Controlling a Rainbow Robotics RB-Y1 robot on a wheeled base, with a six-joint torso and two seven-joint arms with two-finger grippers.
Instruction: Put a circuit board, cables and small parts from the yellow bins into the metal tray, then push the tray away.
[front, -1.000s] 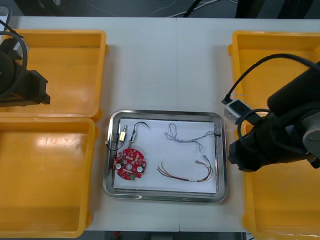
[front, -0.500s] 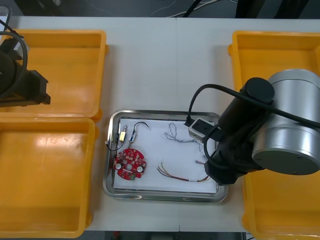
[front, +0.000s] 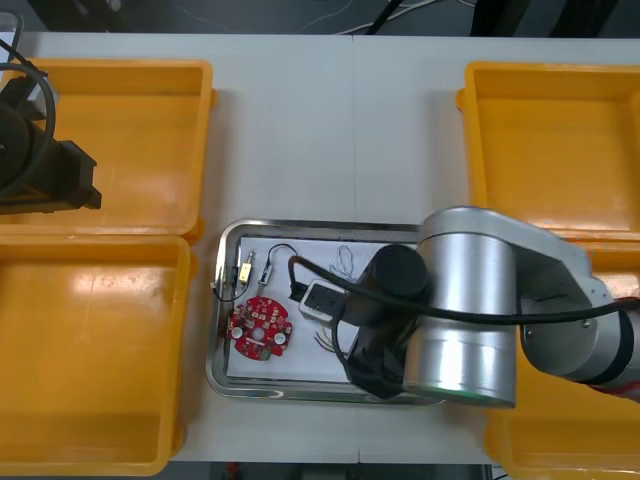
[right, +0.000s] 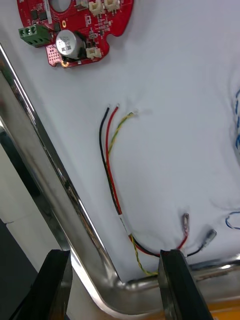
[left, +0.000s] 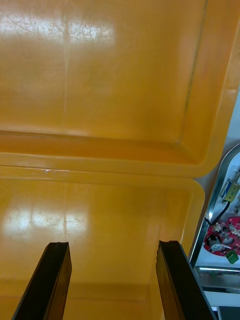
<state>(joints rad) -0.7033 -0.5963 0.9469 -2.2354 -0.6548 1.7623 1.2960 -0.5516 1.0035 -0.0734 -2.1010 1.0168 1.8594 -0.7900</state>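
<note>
We can read no text, label, brand or number anywhere here. Any print on the red circuit board (right: 100, 25) is too small for us to make out.

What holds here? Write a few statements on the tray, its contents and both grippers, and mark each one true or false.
1. The round red circuit board lies in the metal tray. True.
2. The right gripper is shut on the red and yellow cable. False: it is open above the tray's corner, and the cable lies loose in the tray.
3. The left gripper is open over the yellow bins. True.
4. The blue and white cable lies in a yellow bin. False: it lies in the tray.
</note>
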